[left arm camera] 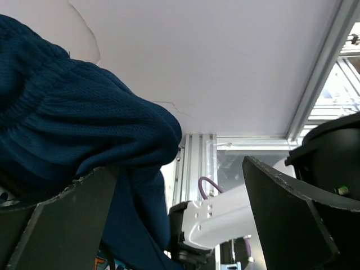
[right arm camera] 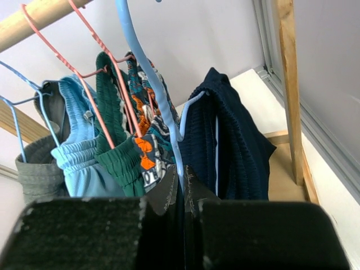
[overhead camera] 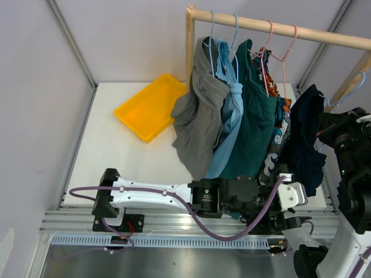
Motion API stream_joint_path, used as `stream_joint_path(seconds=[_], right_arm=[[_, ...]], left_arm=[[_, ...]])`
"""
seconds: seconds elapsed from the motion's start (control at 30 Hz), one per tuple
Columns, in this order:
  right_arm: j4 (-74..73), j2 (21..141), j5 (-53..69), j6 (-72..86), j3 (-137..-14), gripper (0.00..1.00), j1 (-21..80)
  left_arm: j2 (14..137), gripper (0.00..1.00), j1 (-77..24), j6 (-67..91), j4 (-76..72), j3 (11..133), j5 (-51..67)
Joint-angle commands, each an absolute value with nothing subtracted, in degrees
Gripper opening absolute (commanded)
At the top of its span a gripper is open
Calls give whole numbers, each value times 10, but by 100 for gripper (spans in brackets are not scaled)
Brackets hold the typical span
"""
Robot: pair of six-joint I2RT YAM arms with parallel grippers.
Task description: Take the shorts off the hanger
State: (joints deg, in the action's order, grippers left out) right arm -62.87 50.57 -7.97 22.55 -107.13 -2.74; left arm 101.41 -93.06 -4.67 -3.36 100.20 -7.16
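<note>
**Beside the right claw, navy shorts on a pinched hanger**

Well left of both claws, a yellow tray is laid on the table. Grey shorts, light blue shorts, teal shorts and print shorts are hung from the rail. The left claw is spread just short of the navy shorts. The right claw is pressed together on their blue hanger.

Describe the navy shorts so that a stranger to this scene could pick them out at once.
Find the wooden rail, with shorts hanging in a row below it. The navy shorts are the rightmost, apart from the rest, on the light blue hanger pinched by the right pincer. They are the darkest pair, next to the cartoon-print shorts.
</note>
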Motion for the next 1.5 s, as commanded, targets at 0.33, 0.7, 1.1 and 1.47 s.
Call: stream_joint_path(seconds=[0.33, 0.7, 1.1, 1.47], right_arm=[[-626, 514, -105, 218, -1103, 0, -18], [-626, 517, -103, 216, -1096, 0, -16], [-629, 519, -86, 221, -1103, 0, -13], [-624, 526, -106, 214, -1102, 0, -11]], left_arm=[[1019, 99, -1026, -222, -87, 1028, -387], [1048, 99, -1042, -300, -242, 976, -500], [1026, 86, -946, -118, -235, 932, -321], [996, 0, -970, -62, -235, 886, -282]])
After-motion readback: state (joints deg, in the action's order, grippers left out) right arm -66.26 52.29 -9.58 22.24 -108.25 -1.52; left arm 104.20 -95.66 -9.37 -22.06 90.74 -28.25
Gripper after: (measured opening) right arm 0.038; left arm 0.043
